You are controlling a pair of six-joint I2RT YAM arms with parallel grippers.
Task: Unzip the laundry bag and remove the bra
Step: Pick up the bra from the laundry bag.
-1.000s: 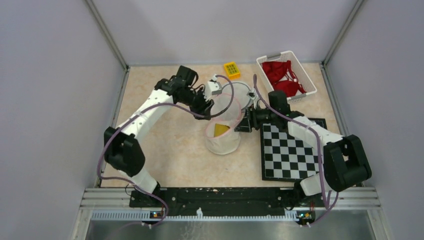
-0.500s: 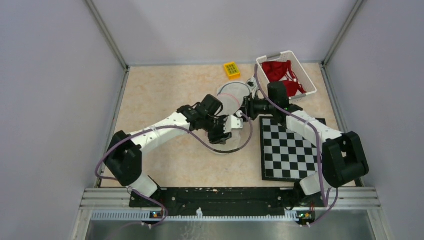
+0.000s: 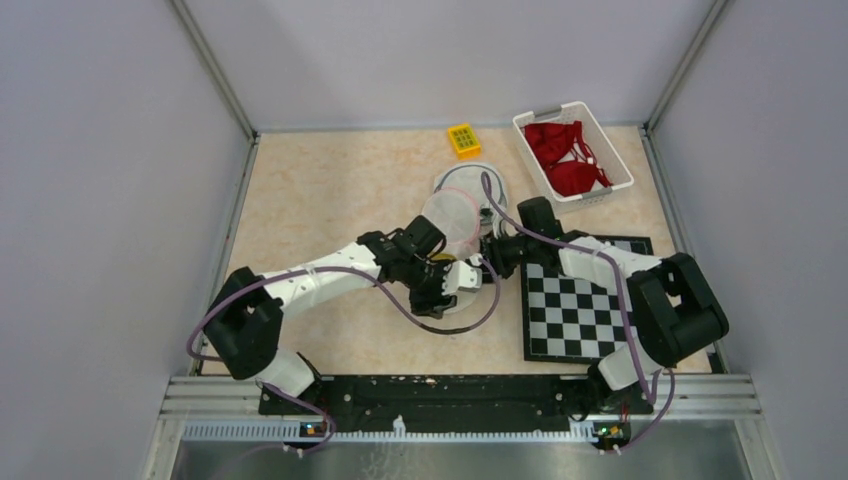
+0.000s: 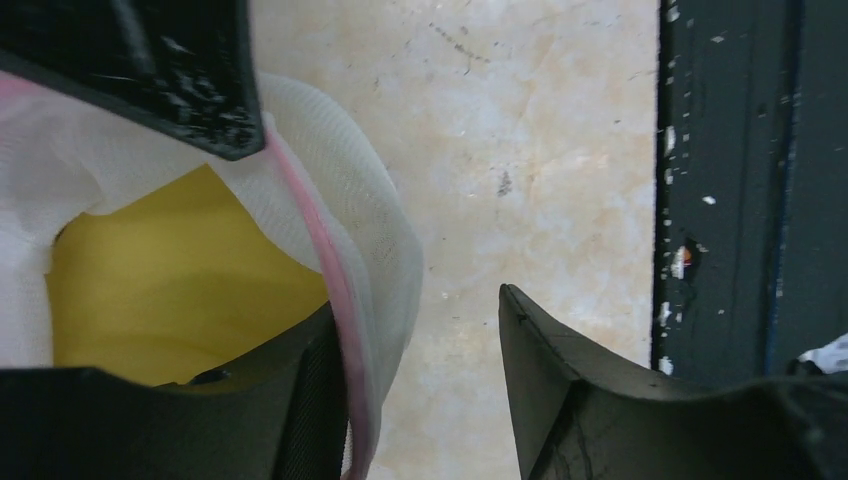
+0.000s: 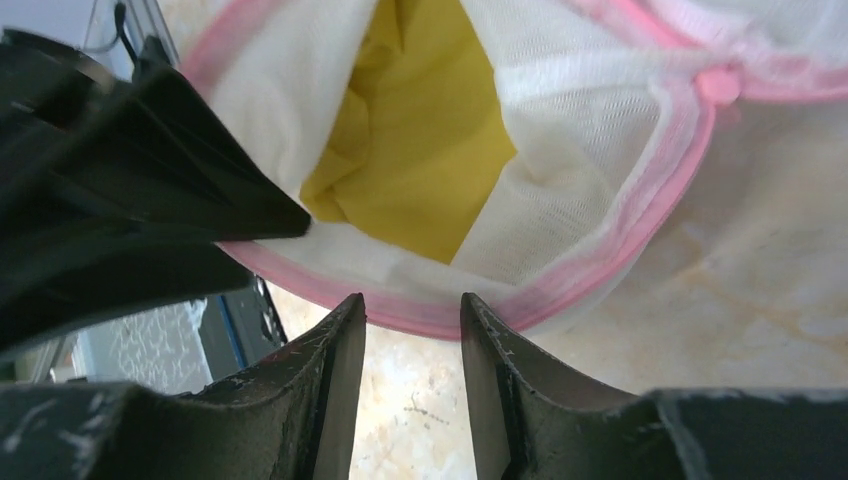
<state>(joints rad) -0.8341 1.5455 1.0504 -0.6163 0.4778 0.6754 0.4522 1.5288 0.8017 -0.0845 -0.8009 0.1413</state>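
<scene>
The white mesh laundry bag (image 3: 455, 212) with pink trim lies mid-table, its mouth gaping. Yellow bra fabric (image 5: 420, 150) shows inside it. My left gripper (image 3: 450, 280) is at the bag's near side, open. In the left wrist view one finger sits inside the mouth against the pink rim (image 4: 335, 270) and the other stands over bare table, so the left gripper (image 4: 418, 300) straddles the rim. My right gripper (image 3: 487, 250) is at the bag's right side. In its wrist view the right gripper (image 5: 412, 300) is open by a narrow gap, and the pink rim (image 5: 430, 318) lies just past the tips.
A white basket (image 3: 607, 143) holding red garments (image 3: 565, 150) stands at the back right. A yellow block (image 3: 463, 139) lies behind the bag. A checkerboard mat (image 3: 575, 310) covers the table under the right arm. The dark frame rail (image 4: 740, 200) runs along the near edge.
My left arm swung from behind the bag round to its near side and hooked a finger into the mouth. The bag sank lower. My right gripper came nearer and its jaws narrowed.
</scene>
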